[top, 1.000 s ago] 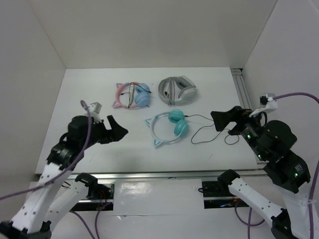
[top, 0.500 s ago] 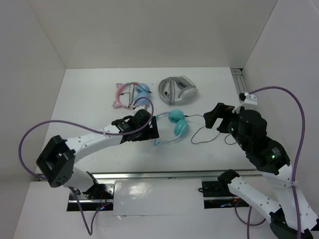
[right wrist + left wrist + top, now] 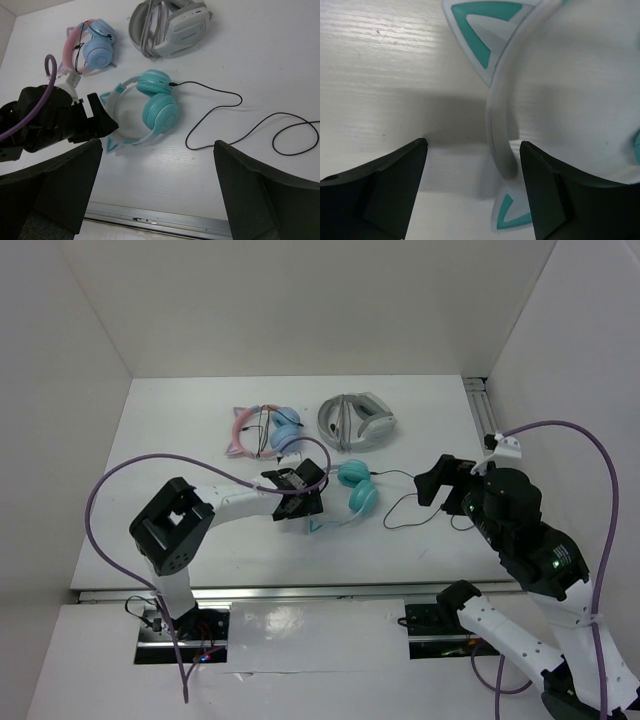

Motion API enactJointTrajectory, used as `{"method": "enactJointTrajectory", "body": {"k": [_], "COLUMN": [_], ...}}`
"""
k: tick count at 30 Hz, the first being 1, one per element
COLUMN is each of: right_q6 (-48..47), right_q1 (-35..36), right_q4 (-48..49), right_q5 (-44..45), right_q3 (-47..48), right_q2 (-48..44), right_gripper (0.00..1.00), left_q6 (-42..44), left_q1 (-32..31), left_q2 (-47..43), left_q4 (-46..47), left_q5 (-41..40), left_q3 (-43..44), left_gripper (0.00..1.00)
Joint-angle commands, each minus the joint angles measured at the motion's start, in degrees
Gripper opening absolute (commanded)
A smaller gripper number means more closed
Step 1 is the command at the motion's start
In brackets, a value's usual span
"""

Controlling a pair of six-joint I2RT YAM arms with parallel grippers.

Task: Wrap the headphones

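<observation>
I reach around the headphones (image 3: pixel 345 496) band.
They lie flat in the middle of the worktop (image 3: pixel 180 440). My left end effector (image 3: pixel 473 146) is apart around the band, ready to pinch. My right end effector (image 3: pixel 157 150) waits wide apart near the loose cable (image 3: pixel 239 98).

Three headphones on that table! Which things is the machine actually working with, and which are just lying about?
In the job: teal headphones; their black cable; left gripper, open astride the headband; right gripper, open.
Lying about: pink-and-blue headphones; grey-and-white headphones.
</observation>
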Motion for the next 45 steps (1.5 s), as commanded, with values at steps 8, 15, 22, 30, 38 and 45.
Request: {"method": "enactJointTrajectory", "body": {"k": [8,15,22,30,38,45], "right_q6": [-1.13,-1.66,-1.66,-2.18,5.45,9.33], "right_q1": [-0.27,-0.27,-0.27,-0.27,-0.27,-0.27], "right_q4": [-0.35,-0.35,0.18,12.55,27.68,42.61], "right_q5": [0.68,1.20,-1.42,-12.93,-18.57,-22.00], "right_q3": [0.91,2.48,2.49,-6.18,-20.79,-29.67], "right_q2": [-1.02,-2.17,-2.17,-6.55,-12.88,-11.75], "right_gripper": [1.00,1.00,1.00,1.00,1.00,1.00], "left_q6": [-3.94,-6.49,-7.63,-12.46,-15.20,0.26], "left_q1": [1.09,-0.14,-0.14,-4.26,-5.41,-0.41], "left_q2": [6.15,6.25,3.80,-9.38,-27.84,-41.38], "left_q4": [-6.14,-6.68,-7.99,-27.92,-52.81,-56.25], "left_q5": [-3.33,-2.54,-4.99,-17.65,-27.41,-24.52], "left_q3": [4.55,2.18,-1.07,3.13,16.49,27.74], "left_gripper": [0.60,0.36,0.00,0.00,0.00,0.00]}}
